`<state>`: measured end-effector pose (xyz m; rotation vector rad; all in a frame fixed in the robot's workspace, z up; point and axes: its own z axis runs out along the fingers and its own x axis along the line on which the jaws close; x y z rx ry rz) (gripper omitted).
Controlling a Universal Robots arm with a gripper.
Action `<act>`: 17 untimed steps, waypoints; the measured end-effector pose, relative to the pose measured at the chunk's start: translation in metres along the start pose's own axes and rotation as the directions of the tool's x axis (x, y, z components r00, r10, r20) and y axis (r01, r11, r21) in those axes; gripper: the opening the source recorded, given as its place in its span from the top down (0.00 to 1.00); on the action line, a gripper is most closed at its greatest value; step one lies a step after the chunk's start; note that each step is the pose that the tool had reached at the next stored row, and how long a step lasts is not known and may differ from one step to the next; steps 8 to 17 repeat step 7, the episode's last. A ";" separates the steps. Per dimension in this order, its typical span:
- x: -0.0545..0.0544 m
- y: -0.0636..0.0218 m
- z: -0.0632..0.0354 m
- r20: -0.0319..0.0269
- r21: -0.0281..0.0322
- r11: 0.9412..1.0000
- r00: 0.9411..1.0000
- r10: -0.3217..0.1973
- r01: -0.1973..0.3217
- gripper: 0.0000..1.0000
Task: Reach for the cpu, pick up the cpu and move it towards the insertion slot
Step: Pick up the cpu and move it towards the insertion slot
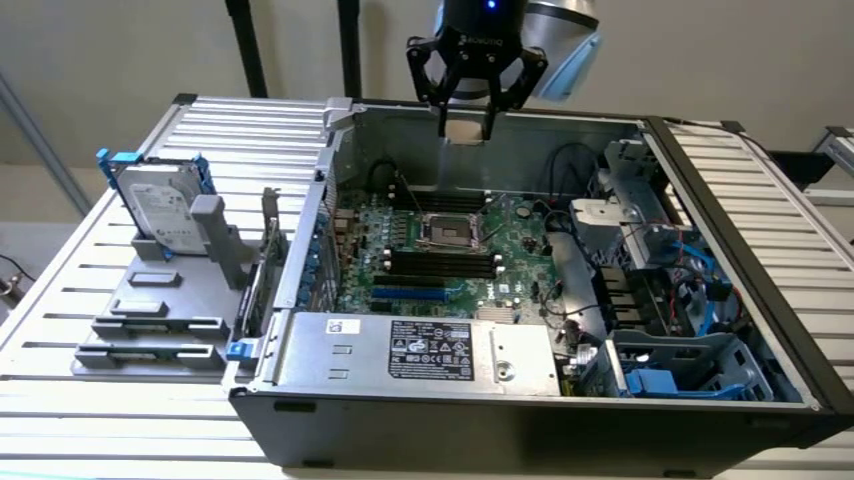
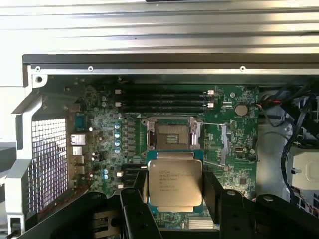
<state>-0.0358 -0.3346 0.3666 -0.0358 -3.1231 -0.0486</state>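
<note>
Gripper (image 1: pixel 469 128) clamps cpu (image 2: pixel 175 185) by its edges, above insertion slot (image 2: pixel 171 136); a tilted chip w/ loose grip could slip.

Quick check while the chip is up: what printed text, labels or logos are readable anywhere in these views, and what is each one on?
Nothing can be quoted with confidence.
cpu, held in the gripper: several engraved lines on its metal lid, too blurred to read.
Power supply label: white and black sticker with certification marks, too small to read.
Hard drive: white label, unreadable.
Gripper body: small pale lettering, too small to read.
Motherboard: only unreadable specks of print.
</note>
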 end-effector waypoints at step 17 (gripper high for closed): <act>0.000 0.0000 0.0000 0.000 0.000 1.000 1.000 0.000 0.000 0.46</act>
